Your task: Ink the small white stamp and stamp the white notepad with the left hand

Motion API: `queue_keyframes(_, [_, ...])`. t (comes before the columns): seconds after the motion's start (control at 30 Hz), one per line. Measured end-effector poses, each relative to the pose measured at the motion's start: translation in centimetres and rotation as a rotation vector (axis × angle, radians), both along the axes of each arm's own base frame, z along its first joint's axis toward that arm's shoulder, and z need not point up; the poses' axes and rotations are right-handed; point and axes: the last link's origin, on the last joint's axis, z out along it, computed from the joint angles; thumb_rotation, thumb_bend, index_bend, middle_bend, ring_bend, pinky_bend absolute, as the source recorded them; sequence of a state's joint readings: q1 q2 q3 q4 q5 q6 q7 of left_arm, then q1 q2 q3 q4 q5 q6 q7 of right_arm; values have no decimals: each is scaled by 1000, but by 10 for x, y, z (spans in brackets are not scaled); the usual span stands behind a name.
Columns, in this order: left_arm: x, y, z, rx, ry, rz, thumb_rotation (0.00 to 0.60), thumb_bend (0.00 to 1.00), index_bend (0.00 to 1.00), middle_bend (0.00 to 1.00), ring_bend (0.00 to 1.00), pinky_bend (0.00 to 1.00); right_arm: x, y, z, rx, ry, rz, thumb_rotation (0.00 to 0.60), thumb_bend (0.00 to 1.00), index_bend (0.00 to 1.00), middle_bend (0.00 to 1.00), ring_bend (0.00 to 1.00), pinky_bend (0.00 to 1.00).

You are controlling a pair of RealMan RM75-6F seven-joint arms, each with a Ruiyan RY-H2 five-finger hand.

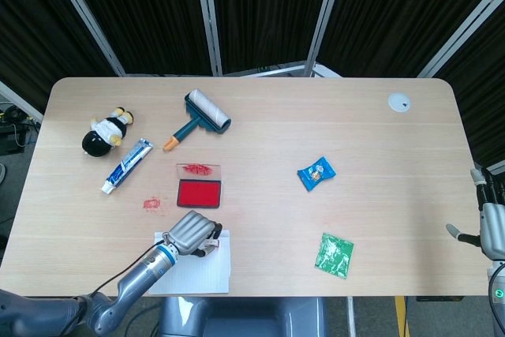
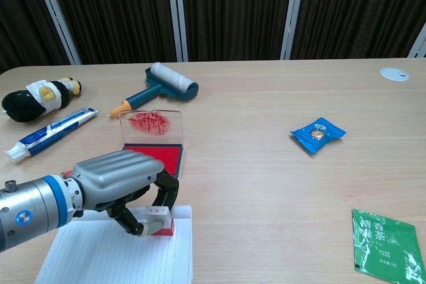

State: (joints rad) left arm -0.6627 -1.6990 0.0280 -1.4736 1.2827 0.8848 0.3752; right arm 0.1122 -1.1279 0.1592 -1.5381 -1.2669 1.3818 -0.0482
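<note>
A: Where do we see the left hand (image 2: 123, 187)?

B: At the near edge of the desk (image 1: 379, 163), over the top right corner of the white notepad (image 2: 120, 254). Its fingers curl down and pinch the small white stamp (image 2: 157, 220) — the stamp sits under the fingertips, its red base touching the paper.

A: And from the head view?

B: There the same hand (image 1: 192, 232) partly covers the stamp, so we can only just make it out; we see the whole hand over the notepad's upper edge (image 1: 197, 270).

A: The ink?

B: The red ink pad (image 2: 154, 156) lies just beyond the hand, with its clear lid (image 2: 151, 124) standing open and smeared red. A red smudge (image 1: 151, 204) marks the desk to the left of the pad.

A: The right hand?

B: We see the right hand (image 1: 491, 222) at the far right edge in the head view, well apart from everything. It holds nothing and its fingers stand apart.

A: Anything else?

B: A lint roller (image 2: 158, 85), a toothpaste tube (image 2: 50, 134) and a penguin plush (image 2: 38, 97) at the back left — plus 2 packets on the right, a blue packet (image 2: 317, 134) and a green packet (image 2: 387, 240).
</note>
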Motion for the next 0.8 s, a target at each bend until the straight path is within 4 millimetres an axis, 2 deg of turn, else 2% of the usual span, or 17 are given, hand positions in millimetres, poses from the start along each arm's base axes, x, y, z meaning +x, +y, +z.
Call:
queue_keyframes(0.33, [12,7,19,23,-83,16,600,405,627,578,836,801,1,1,0,-2,-1,3,600,0,0,0,0,0])
queue_keyframes(0.57, [23,17,54,61,-173,36,600,406,627,578,836,800,3,1,0,-2,0,8,600,0,0,0,0,0])
queue_keyframes(0.7, [21,26,72,98,-195,59,600,406,626,577,836,800,4,2,0,-1,0,12,600,0,0,0,0,0])
queue_keyframes(0.8, [11,33,80,120,-188,88,600,405,624,575,836,800,5,2,-1,2,1,15,600,0,0,0,0,0])
